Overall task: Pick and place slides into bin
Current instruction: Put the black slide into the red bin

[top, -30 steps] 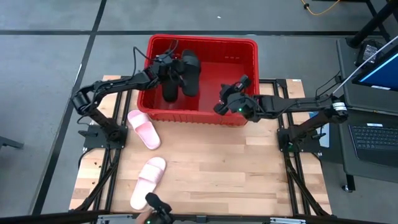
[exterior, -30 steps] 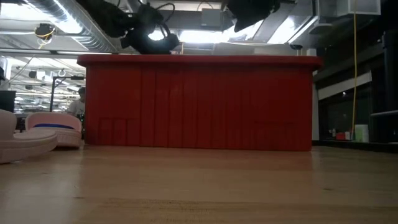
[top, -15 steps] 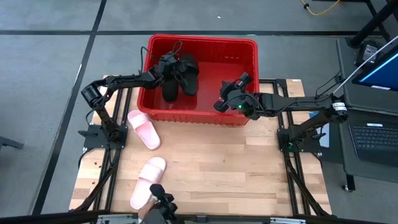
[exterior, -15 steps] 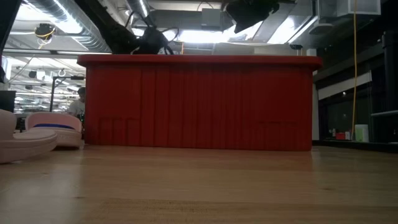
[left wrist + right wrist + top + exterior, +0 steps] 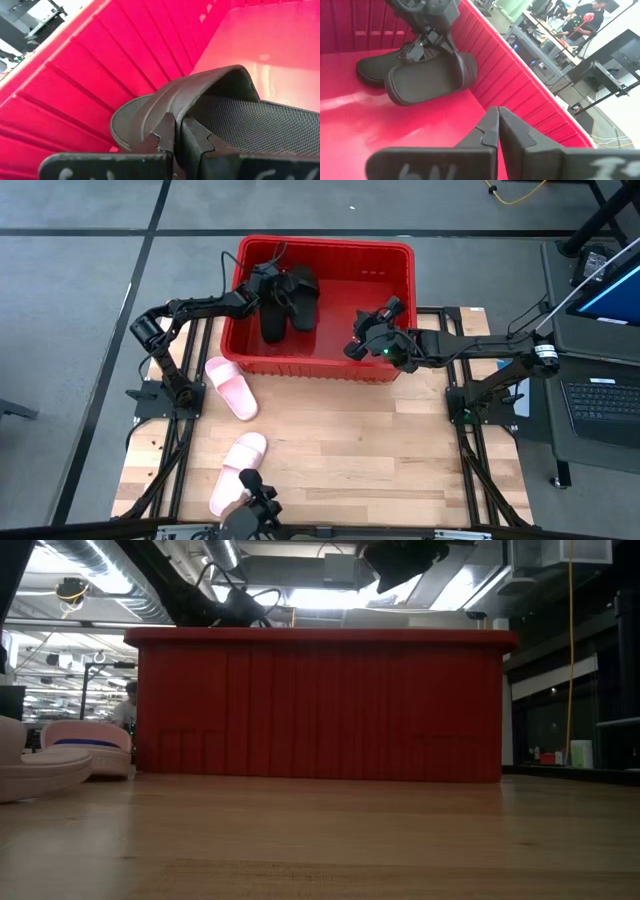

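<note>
**A:** Which step do you have in hand now?

**B:** You are placing the second black slide. Your left gripper (image 5: pixel 262 284) is inside the large bright red plastic bin with ribbed walls (image 5: pixel 395 252), at about ten o'clock of the bin in the high view. Its fingers (image 5: pixel 167 136) are pinched narrow on the wide strap of one black open-toe slide sandal (image 5: pixel 200 107), which hangs tilted near the bin's wall. The other black slide sandal (image 5: pixel 305 296) lies on the bin floor, just beside it.

**A:** And the right arm?

**B:** Your right gripper (image 5: pixel 372 330) hovers over the bin at about four o'clock, and it holds nothing. Its fingers (image 5: pixel 492 127) look nearly together, with only a thin gap between them.

**A:** What does the next move ask for?

**B:** I think you should lower the left gripper a little, let go of the strap, and lift straight up so that the strap does not catch. After that, two pale pink slide sandals are waiting on the wooden table (image 5: pixel 380 450): one (image 5: pixel 231 388) just outside the bin at seven o'clock, the second (image 5: pixel 238 471) at the near edge. The black slide looks soft and rubbery, with a textured footbed, so I expect it to drop flat without bouncing.
</note>
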